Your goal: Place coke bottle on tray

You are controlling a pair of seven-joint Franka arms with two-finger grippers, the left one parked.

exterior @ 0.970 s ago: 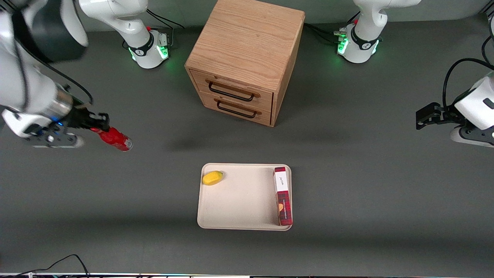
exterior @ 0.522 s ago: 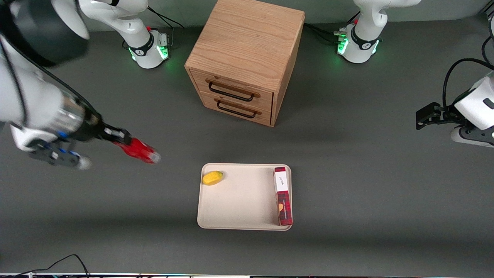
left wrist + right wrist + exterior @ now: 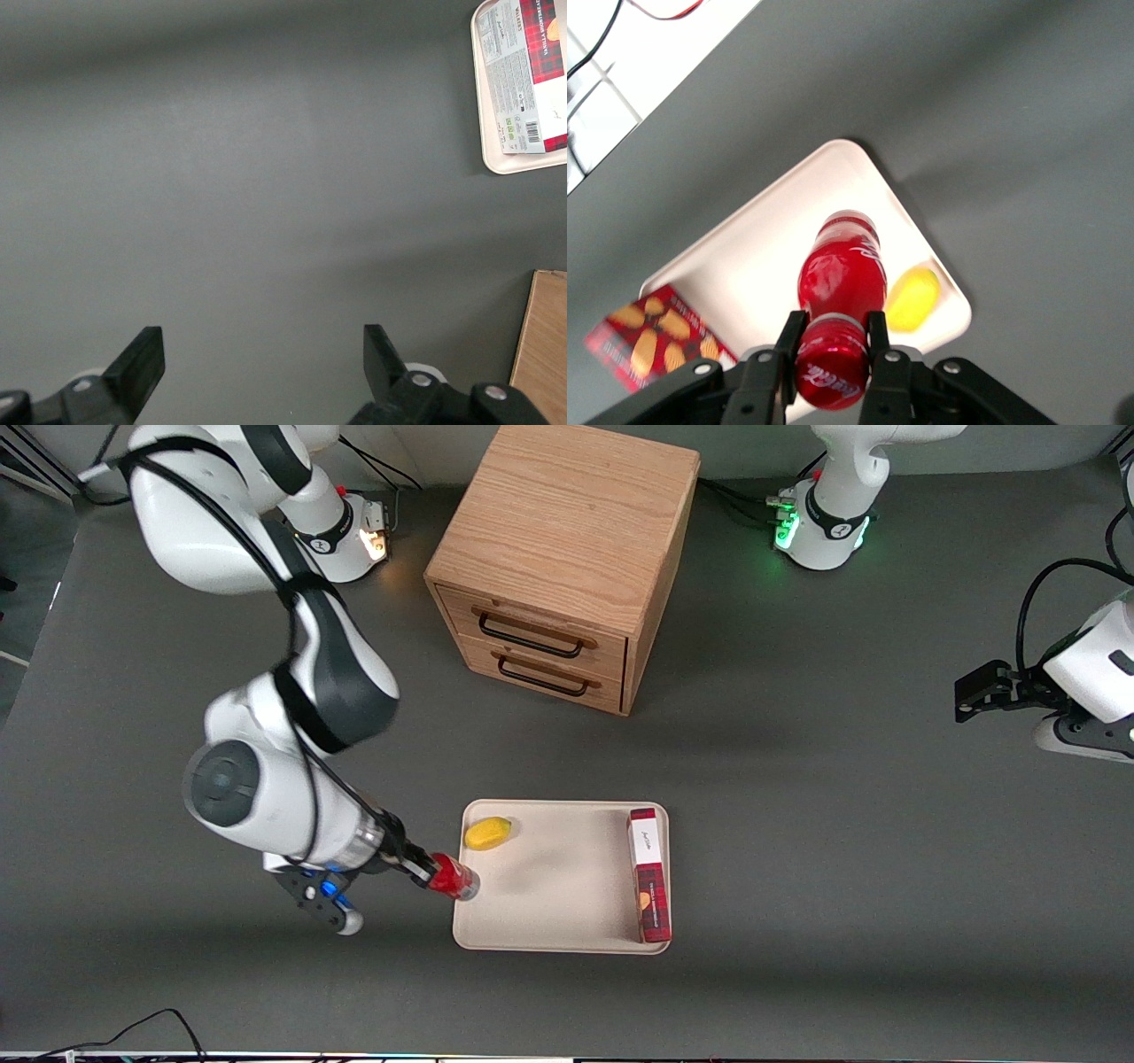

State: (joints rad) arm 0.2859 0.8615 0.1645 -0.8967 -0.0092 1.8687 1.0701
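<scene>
My right gripper (image 3: 425, 872) is shut on the cap end of the coke bottle (image 3: 454, 877), a small all-red bottle with a silvery base. It holds the bottle tilted in the air over the edge of the cream-beige tray (image 3: 558, 943) that faces the working arm's end of the table. In the right wrist view the gripper (image 3: 831, 341) clamps the red cap between both fingers, and the bottle (image 3: 842, 274) points down over the tray (image 3: 766, 243).
On the tray lie a yellow fruit (image 3: 488, 833) and a long red plaid box (image 3: 649, 874); both show in the right wrist view, fruit (image 3: 913, 298) and box (image 3: 651, 343). A wooden drawer cabinet (image 3: 561, 558) stands farther from the front camera than the tray.
My right arm has swung from the working arm's end of the table toward the tray, carrying the bottle nearer the front camera; the bottle now hangs at the tray's edge.
</scene>
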